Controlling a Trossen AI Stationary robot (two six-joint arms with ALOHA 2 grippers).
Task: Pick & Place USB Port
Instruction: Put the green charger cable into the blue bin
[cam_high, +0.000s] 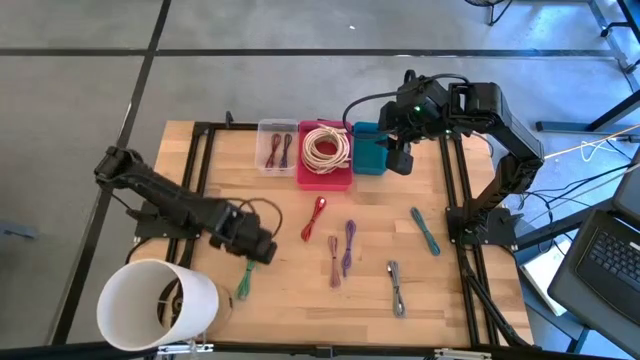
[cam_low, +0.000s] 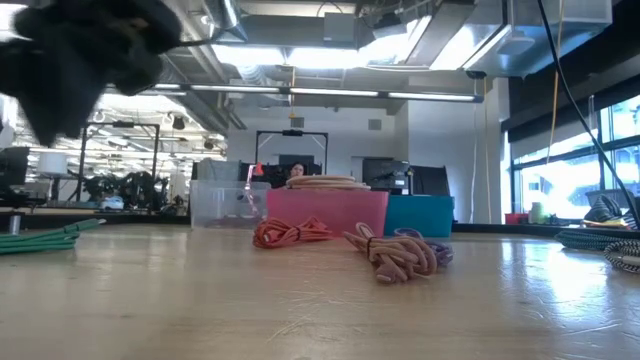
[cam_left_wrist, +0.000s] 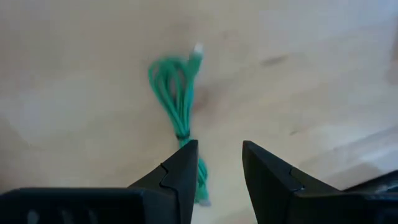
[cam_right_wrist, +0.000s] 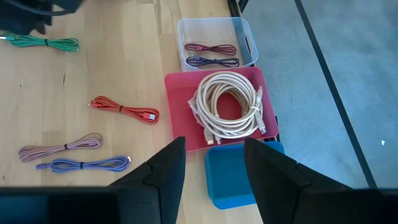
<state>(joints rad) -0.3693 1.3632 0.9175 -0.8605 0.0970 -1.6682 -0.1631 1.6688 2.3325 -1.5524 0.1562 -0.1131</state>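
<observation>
Several bundled USB cables lie flat on the wooden table: green (cam_high: 243, 280), red (cam_high: 317, 215), pink (cam_high: 333, 262), purple (cam_high: 348, 245), teal (cam_high: 425, 230) and grey (cam_high: 396, 288). My left gripper (cam_high: 258, 247) hovers open just beyond the green cable (cam_left_wrist: 177, 102), its fingers (cam_left_wrist: 217, 146) above the cable's far end and apart from it. In the low view that gripper (cam_low: 80, 50) hangs over the green cable (cam_low: 40, 237). My right gripper (cam_high: 400, 160) waits open (cam_right_wrist: 214, 142) above the teal bin (cam_right_wrist: 233, 177).
Along the far edge stand a clear bin (cam_high: 277, 147) with two dark cables, a pink bin (cam_high: 325, 155) holding a coiled white cable (cam_right_wrist: 227, 112), and a teal bin (cam_high: 370, 150). A white cylinder (cam_high: 155, 305) sits at the near left corner. Black frame rails (cam_high: 200, 170) border the table.
</observation>
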